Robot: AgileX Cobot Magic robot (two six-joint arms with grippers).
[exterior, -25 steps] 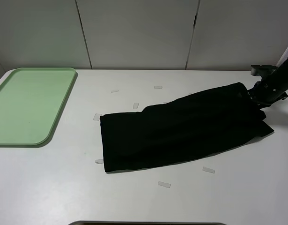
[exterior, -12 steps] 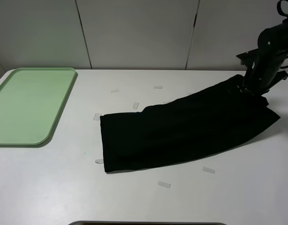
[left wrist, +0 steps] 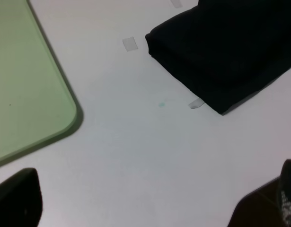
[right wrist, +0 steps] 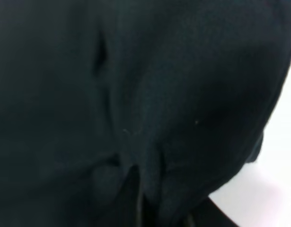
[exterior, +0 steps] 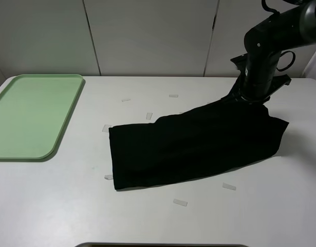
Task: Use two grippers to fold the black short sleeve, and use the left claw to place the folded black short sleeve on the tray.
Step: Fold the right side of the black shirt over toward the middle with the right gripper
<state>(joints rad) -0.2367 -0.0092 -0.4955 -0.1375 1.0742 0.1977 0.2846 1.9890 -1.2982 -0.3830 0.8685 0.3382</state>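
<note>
White surface [exterior: 55,206] holds the black short sleeve [exterior: 188,146]; my right hand [exterior: 248,98] pinches its raised far-right end, my left hand [left wrist: 150,208] gapes wide.

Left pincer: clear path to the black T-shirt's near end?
Probably yes: the open left pincer faces the black cloth T-shirt over white table, only small tape scraps between; pale-green plastic tray sits aside.

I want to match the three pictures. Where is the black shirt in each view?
Exterior high: the shirt lies centre-right on the table, one edge lifted.
Left wrist: one end of it shows, across bare table from the tray.
Right wrist: it fills nearly the whole picture.
Shared landmark: the tray, in exterior high and left wrist; the right wrist shares only table.
</note>
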